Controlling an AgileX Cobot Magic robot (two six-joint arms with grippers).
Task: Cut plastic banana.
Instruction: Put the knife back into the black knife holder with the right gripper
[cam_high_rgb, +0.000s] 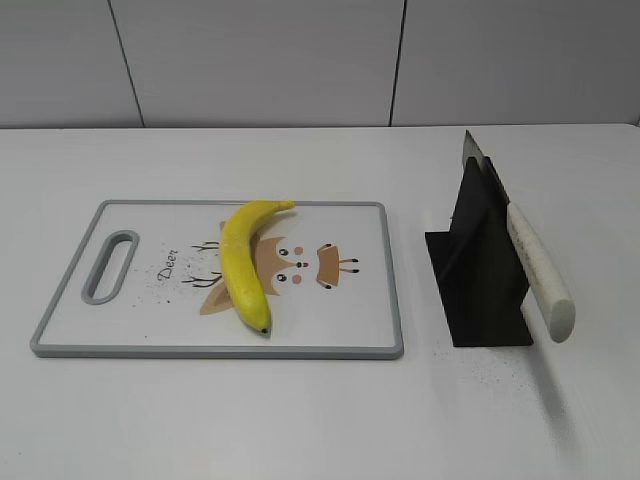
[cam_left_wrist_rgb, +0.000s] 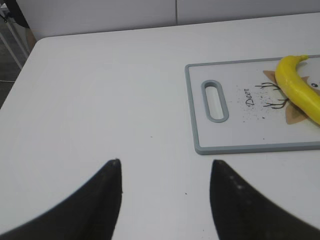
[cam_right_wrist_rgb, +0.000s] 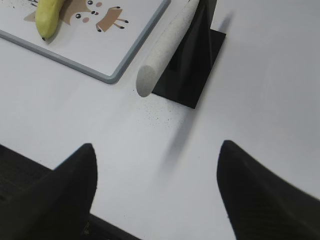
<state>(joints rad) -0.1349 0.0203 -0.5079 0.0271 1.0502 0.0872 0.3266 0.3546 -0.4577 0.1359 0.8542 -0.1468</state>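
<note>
Exterior: where the board (cam_high_rgb: 370, 290) lies on the table (cam_high_rgb: 250, 420), banana (cam_high_rgb: 245, 262) flat on its middle, dark tip toward camera; knife (cam_high_rgb: 535, 265) propped in black stand (cam_high_rgb: 480, 290), right of board.
Left wrist: gripper (cam_left_wrist_rgb: 165, 172) wide, above bare table (cam_left_wrist_rgb: 100, 100), holding nothing; board (cam_left_wrist_rgb: 225, 135) and banana (cam_left_wrist_rgb: 300, 87) ahead, to right.
Right wrist: gripper (cam_right_wrist_rgb: 157, 165) wide, holding nothing; knife (cam_right_wrist_rgb: 167, 47) handle ahead, apart; banana (cam_right_wrist_rgb: 50, 15) upper left.
</note>
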